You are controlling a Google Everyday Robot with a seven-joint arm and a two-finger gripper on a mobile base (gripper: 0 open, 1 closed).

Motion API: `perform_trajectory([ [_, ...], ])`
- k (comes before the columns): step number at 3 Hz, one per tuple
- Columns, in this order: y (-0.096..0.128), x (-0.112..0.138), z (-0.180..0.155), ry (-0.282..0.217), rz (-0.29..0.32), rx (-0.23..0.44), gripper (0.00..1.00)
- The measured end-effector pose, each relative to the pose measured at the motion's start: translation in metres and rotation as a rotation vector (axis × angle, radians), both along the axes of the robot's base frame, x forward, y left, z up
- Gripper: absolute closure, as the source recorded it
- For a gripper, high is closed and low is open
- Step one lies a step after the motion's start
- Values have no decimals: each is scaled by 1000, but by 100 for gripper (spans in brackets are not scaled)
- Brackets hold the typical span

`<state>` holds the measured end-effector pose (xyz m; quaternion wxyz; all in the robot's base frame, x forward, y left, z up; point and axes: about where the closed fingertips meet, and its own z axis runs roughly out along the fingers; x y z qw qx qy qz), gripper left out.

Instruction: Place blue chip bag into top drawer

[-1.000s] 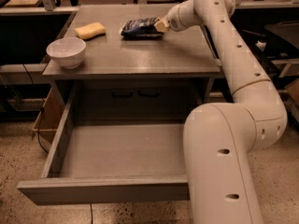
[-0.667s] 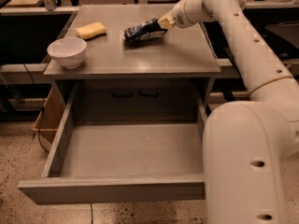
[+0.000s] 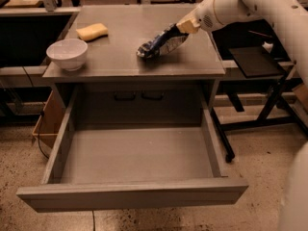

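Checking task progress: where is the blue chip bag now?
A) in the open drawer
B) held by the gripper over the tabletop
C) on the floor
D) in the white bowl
B: the gripper grips one end of the blue chip bag, tilted over the tabletop, outside the top drawer.

Arm (image 3: 236, 3) extended, gripper (image 3: 186, 28) clamping blue chip bag (image 3: 156, 45)
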<state>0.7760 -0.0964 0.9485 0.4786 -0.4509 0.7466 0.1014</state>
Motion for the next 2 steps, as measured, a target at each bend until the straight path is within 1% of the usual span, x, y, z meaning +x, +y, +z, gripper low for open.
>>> perform_trajectory([
  [1, -5, -65, -26, 85, 58, -61, 100],
  [2, -5, -65, -26, 85, 58, -60, 100],
])
